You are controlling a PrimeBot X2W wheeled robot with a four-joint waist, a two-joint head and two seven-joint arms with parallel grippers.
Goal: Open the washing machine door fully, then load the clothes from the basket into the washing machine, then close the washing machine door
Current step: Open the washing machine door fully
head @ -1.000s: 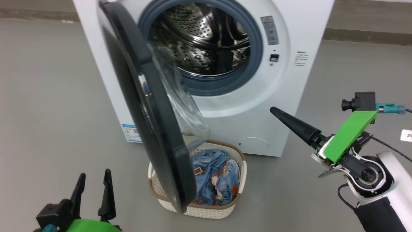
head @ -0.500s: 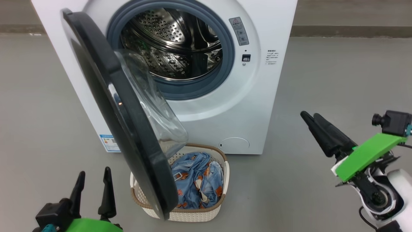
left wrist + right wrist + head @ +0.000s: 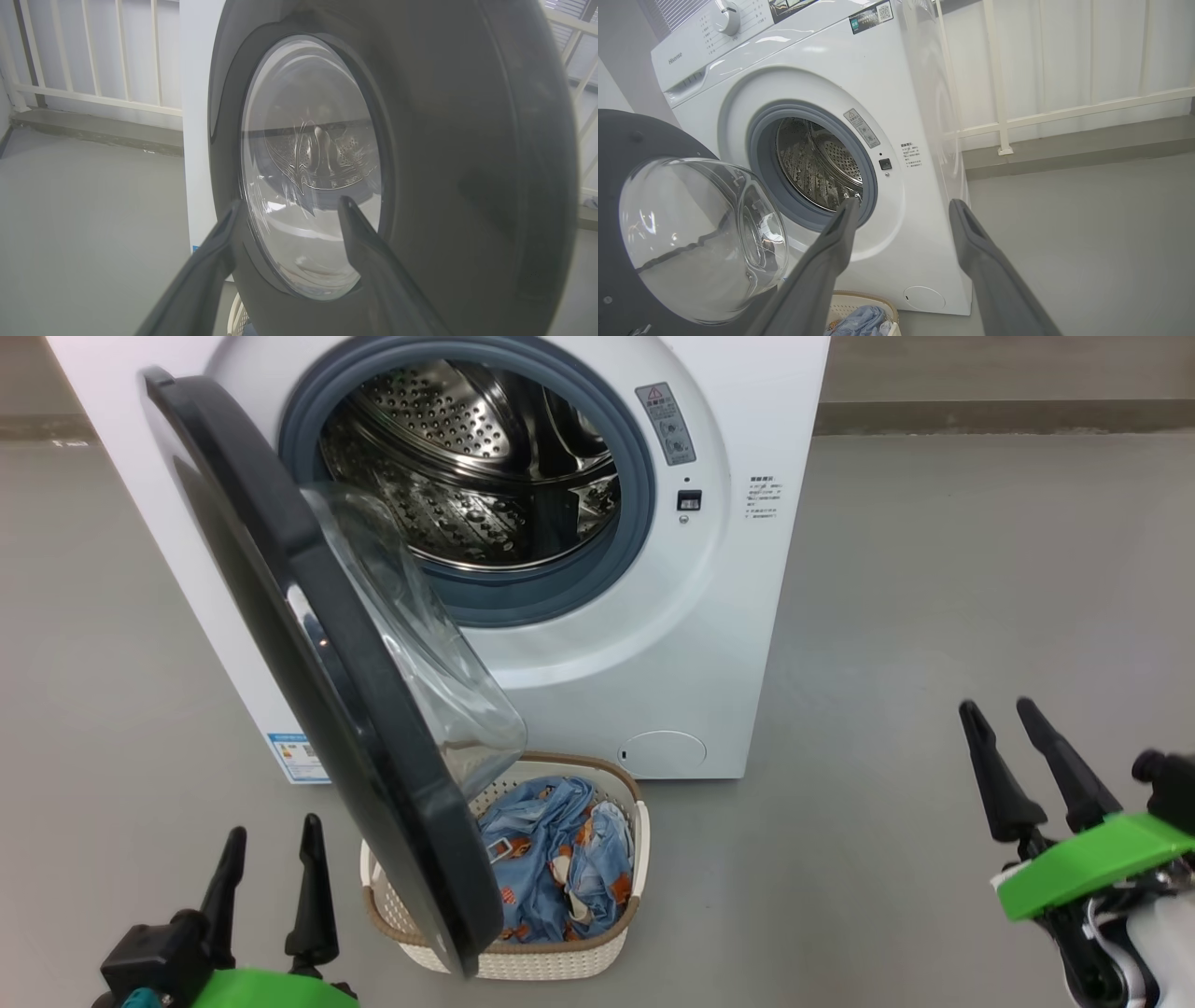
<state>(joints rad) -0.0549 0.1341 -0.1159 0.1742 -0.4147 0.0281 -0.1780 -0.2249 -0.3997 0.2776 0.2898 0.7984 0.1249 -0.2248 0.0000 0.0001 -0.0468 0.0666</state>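
Note:
The white washing machine (image 3: pixel 728 616) (image 3: pixel 920 112) stands ahead with its steel drum (image 3: pixel 467 457) bare. The washing machine door (image 3: pixel 308 663) (image 3: pixel 467 163) (image 3: pixel 626 140) hangs about half open, its glass bowl over the basket (image 3: pixel 523 957) on the floor. Light blue clothes (image 3: pixel 551 859) with orange bears lie in the basket. My left gripper (image 3: pixel 273 835) (image 3: pixel 285 205) is open at the lower left, just outside the door's black rim. My right gripper (image 3: pixel 999 709) (image 3: pixel 903 203) is open at the lower right, well clear of the machine and holding nothing.
Grey floor (image 3: pixel 934 569) spreads wide to the right of the machine and to its left. A white railing (image 3: pixel 1064 112) and a low kerb run behind the machine. A round filter cap (image 3: pixel 665 749) sits low on the machine's front.
The head camera has swung, shifting the machine leftward in view. My right gripper has dropped back to the lower right, away from the door, fingers now pointing up. The left gripper holds still.

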